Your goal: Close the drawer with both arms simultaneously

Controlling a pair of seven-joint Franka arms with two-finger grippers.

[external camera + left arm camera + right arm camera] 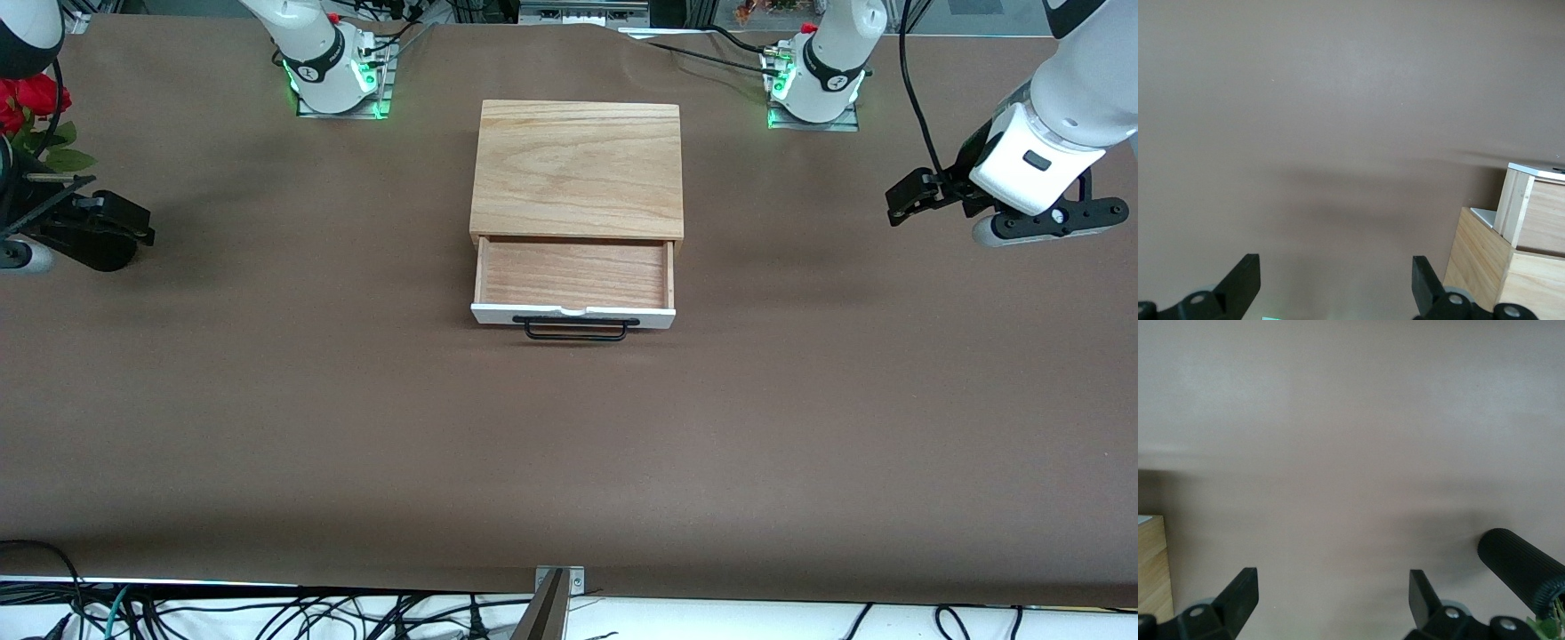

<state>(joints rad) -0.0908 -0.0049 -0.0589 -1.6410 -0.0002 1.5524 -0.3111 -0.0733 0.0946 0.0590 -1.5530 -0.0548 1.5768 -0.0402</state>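
The drawer [573,277] is pulled out of the oak box [576,169] at mid-table, its black wire handle [576,329] at the box's 6 o'clock (toward the front camera). The left gripper [920,200] hovers over bare table at the box's 3 o'clock, jaws released and empty. The right gripper [1331,600] hovers at 9 o'clock, likewise spread and empty.

White arms [1067,98], black joint bands, black pincers [925,197].

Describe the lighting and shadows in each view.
Front view: even overhead light, a soft shadow on the table under the drawer handle, green glow at both arm bases. Left wrist view: diffuse dark streaks across the brown surface near the box. Right wrist view: washed-out, pale, faint shadow bands.
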